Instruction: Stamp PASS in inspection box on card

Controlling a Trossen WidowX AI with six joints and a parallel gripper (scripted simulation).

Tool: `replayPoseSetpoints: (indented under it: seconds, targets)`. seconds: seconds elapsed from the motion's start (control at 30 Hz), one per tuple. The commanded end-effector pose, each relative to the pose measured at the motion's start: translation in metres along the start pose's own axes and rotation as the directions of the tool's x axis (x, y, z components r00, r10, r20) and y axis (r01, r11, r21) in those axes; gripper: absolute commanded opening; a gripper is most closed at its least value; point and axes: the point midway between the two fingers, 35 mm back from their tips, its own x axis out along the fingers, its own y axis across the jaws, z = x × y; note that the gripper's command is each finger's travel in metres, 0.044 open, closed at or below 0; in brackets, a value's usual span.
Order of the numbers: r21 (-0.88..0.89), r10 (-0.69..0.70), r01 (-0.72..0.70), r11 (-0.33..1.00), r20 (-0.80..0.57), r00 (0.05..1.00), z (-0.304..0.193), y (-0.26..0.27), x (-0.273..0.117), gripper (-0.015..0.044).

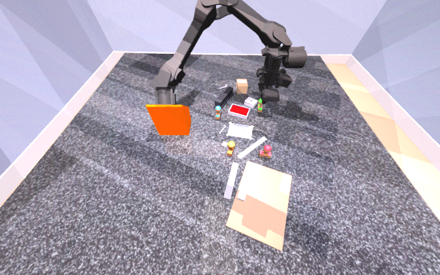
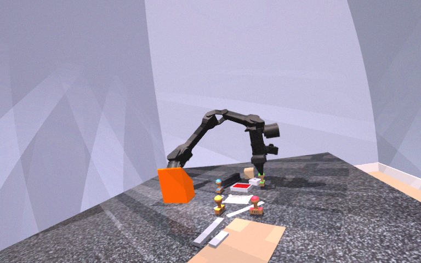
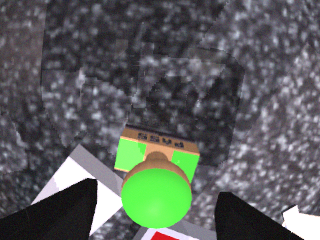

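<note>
The PASS stamp (image 1: pixel 259 106) (image 2: pixel 262 181) (image 3: pixel 156 207), with a green knob and wooden block, stands upright on the bench beside the ink pad. My gripper (image 1: pixel 262 101) (image 2: pixel 261 173) (image 3: pixel 157 197) points down over it and is open, part way. In the wrist view its fingers stand on either side of the green knob, with a gap at each side. The red ink pad (image 1: pixel 239 110) (image 2: pixel 242 186) (image 3: pixel 162 236) lies in a white tray. The white card (image 1: pixel 240 130) (image 2: pixel 238 199) lies in front of the pad; its box and markings are too small to read.
A white knobbed lid (image 1: pixel 250 102) (image 3: pixel 75 185) is close beside the stamp. A tan block (image 1: pixel 242 86) and black bar (image 1: pixel 223 97) stand behind. Blue (image 1: pixel 217 113), yellow (image 1: pixel 230 148) and red (image 1: pixel 266 151) stamps surround the card. An orange block (image 1: pixel 172 120) stands at the arm's base.
</note>
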Motion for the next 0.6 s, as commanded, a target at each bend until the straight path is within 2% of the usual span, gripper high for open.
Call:
replayPoseSetpoints:
  seconds: [0.0,0.57]
  targets:
    - [0.01,-0.001,0.001,1.0,-0.006,1.0,-0.002,-0.002,0.009,0.022]
    - [0.01,0.002,-0.002,1.0,-0.006,1.0,-0.003,0.0,0.036,0.022]
